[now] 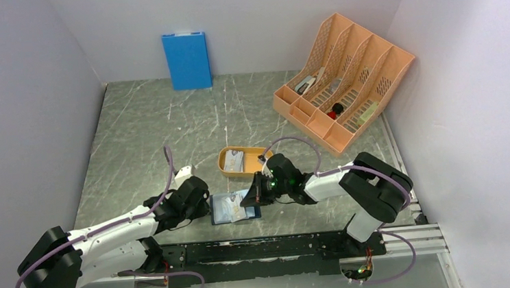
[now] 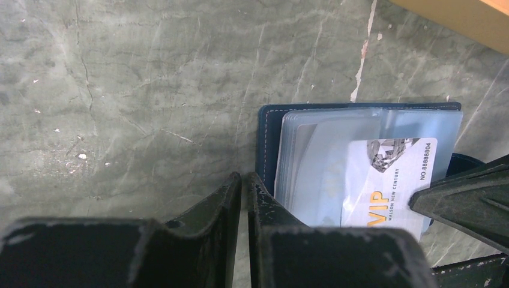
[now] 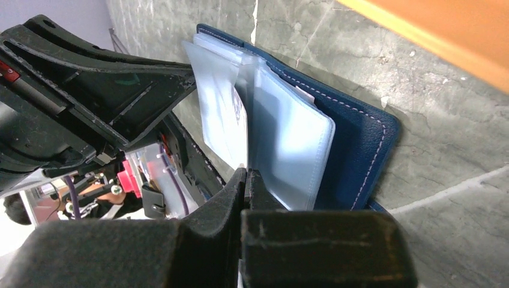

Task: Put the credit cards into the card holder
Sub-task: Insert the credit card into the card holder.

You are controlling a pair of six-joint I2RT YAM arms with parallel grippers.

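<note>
While the card holder (image 1: 226, 209) lies open on the table (image 1: 149, 138) between my arms, my left pincer (image 2: 247, 180) is narrowed to a slit at its navy edge, gripping nothing I can see; my right pincer (image 3: 246, 178) is closed by the clear pockets, where a pale credit card (image 2: 390, 171) lies

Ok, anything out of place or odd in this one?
Nothing spilled or damaged. The card holder lies open with its clear sleeves fanned upward, and a white VIP card sits slightly tilted against them.
</note>
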